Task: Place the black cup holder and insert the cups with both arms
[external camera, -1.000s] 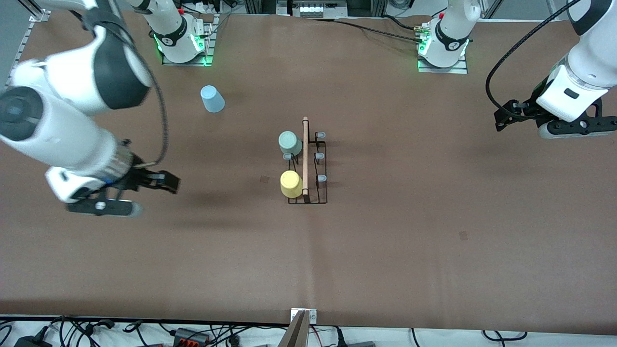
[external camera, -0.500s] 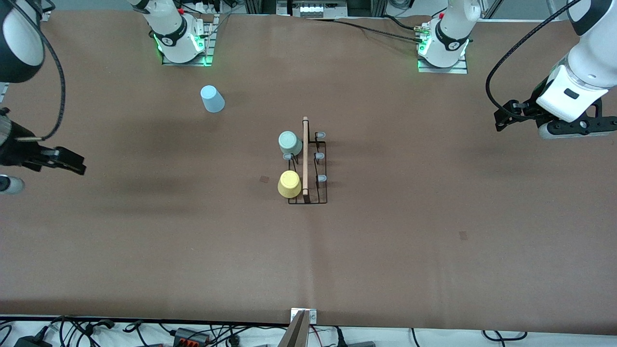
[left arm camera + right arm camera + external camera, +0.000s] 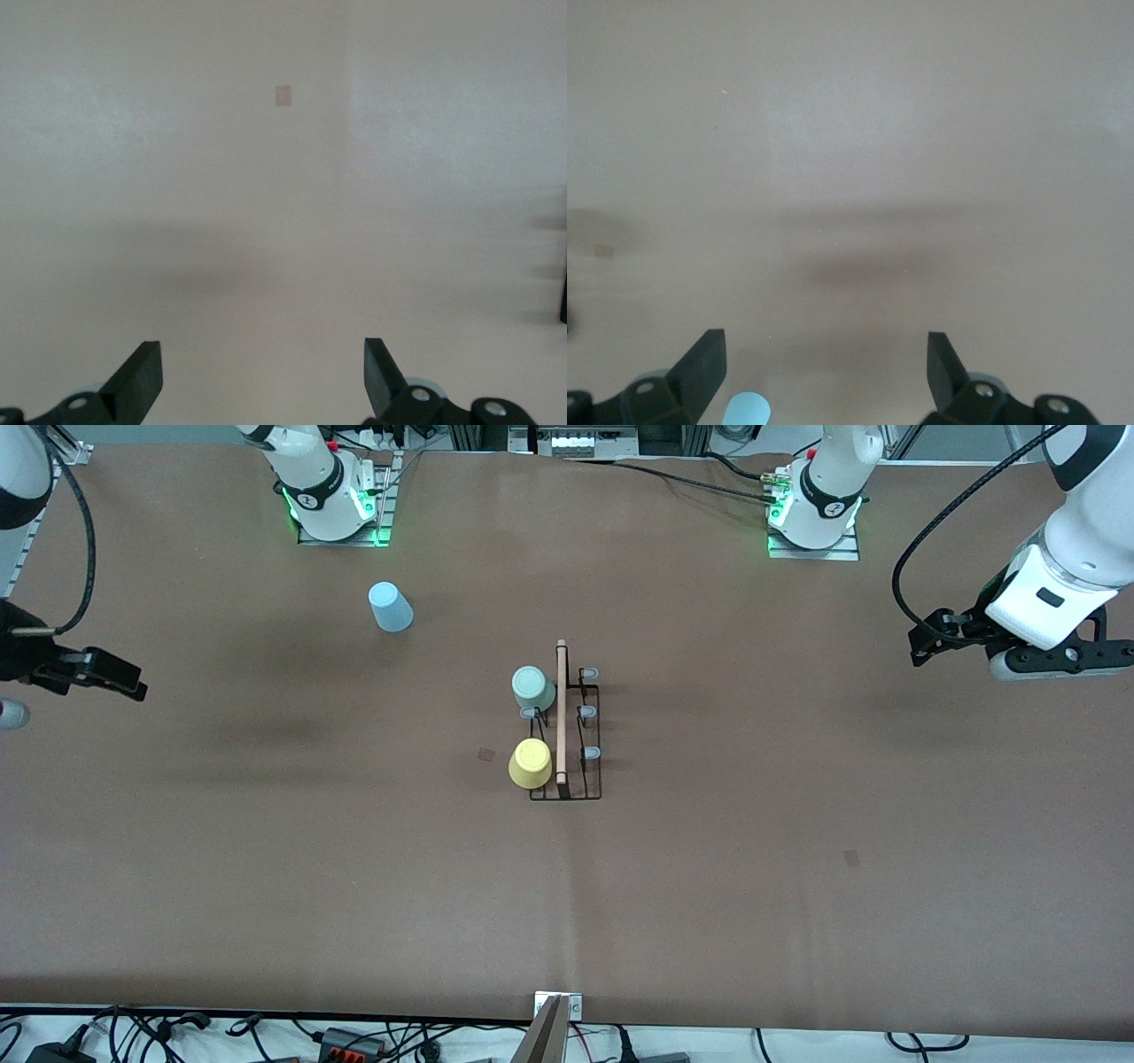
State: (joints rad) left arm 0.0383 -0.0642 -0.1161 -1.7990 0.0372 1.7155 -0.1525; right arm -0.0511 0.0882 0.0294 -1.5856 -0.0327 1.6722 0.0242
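Observation:
The black cup holder (image 3: 589, 735) stands mid-table with its wooden rod (image 3: 561, 708) on top. A grey-green cup (image 3: 532, 685) and a yellow cup (image 3: 530, 764) sit on pegs on the side toward the right arm's end. A light blue cup (image 3: 390, 607) stands alone on the table near the right arm's base and shows in the right wrist view (image 3: 747, 411). My right gripper (image 3: 131, 685) is open and empty over the right arm's end of the table (image 3: 824, 350). My left gripper (image 3: 920, 648) waits open and empty over the left arm's end (image 3: 263, 354).
The brown table cover (image 3: 709, 886) has small dark marks (image 3: 486, 755) (image 3: 851, 857). The arm bases (image 3: 332, 509) (image 3: 815, 518) stand at the table edge farthest from the front camera. Cables (image 3: 354, 1036) lie along the nearest edge.
My right arm has swung away from the holder toward its own end of the table. The yellow cup has shifted slightly on its peg. The left arm has not moved.

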